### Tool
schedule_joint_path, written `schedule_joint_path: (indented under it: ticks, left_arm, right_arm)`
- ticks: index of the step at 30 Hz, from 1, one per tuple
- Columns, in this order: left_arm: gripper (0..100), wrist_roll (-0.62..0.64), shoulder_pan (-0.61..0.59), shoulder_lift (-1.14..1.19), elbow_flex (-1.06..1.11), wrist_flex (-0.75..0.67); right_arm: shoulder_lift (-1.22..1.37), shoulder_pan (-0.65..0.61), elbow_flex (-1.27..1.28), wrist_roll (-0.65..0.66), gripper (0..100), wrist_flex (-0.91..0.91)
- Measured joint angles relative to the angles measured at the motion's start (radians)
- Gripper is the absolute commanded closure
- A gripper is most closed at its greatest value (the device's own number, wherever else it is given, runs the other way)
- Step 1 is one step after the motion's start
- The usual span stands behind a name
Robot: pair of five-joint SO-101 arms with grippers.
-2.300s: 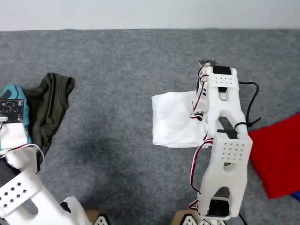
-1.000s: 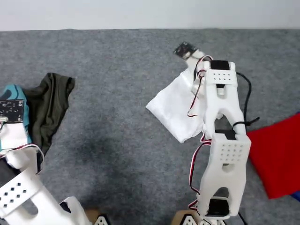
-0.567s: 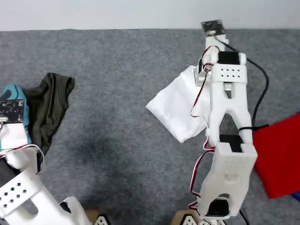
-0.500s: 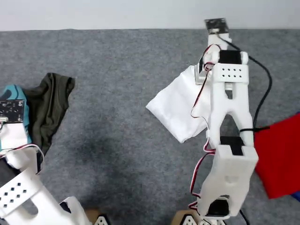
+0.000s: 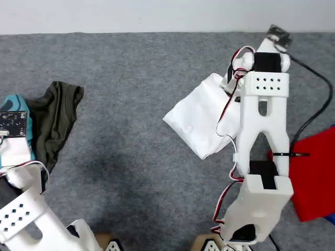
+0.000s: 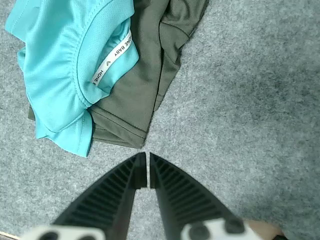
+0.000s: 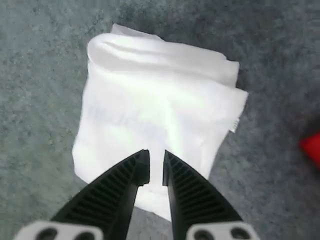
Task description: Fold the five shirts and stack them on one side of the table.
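White shirt (image 5: 201, 117) is lying folded into a rough rectangle, skewed at an angle, on the grey felt table cover (image 5: 131, 78), right of centre toward the far edge. The right arm (image 5: 264, 130) is stretching over its right side. In the right wrist view the right gripper (image 7: 156, 172) is hanging above the near edge of that shirt, jaws sitting a narrow gap apart and gripping nothing. A small white side tag (image 7: 233, 125) is sticking out of one folded edge; any print on it is too small to read.

Red shirt (image 5: 311, 178) is lying flat at the right edge of the table, apart from the white one, with a sliver of blue cloth (image 5: 330, 219) peeking out by its near corner.

On the left side, the teal shirt (image 6: 65, 65) is lying crumpled and overlapping the olive shirt (image 6: 145, 85), also unfolded. A white neck label (image 6: 112, 52) with dark lettering is showing inside the teal collar. The left gripper (image 6: 148, 170) is hovering over bare cover just beside the olive hem, jaws pressed almost together, empty. The left arm (image 5: 21, 214) is sitting at the near left corner.
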Motion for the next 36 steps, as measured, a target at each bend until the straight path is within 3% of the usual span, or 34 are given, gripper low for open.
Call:
schedule_joint_path:
  ticks: [7,9,16,30,33,36]
  left_arm:
    - [98,0.0,0.0,0.0,0.0,0.0]
    - [98,0.0,0.0,0.0,0.0,0.0]
    - [98,-0.078,0.0,0.0,0.0,0.0]
    - [98,-0.081,0.0,0.0,0.044,-0.026]
    - [98,-0.081,0.0,0.0,0.049,-0.032]
    - [98,-0.081,0.0,0.0,0.051,-0.032]
  right_arm:
    - [0.181,-0.048,0.0,-0.106,65.9,-0.028]
    - [0.227,-0.051,0.0,-0.137,62.4,-0.035]
    - [0.338,-0.069,0.0,-0.153,64.4,-0.109]
    - [0.488,-0.092,-0.003,-0.19,65.2,-0.224]
    - [0.503,-0.092,-0.02,-0.19,74.2,-0.236]
    - [0.503,-0.091,-0.02,-0.19,90.3,-0.236]
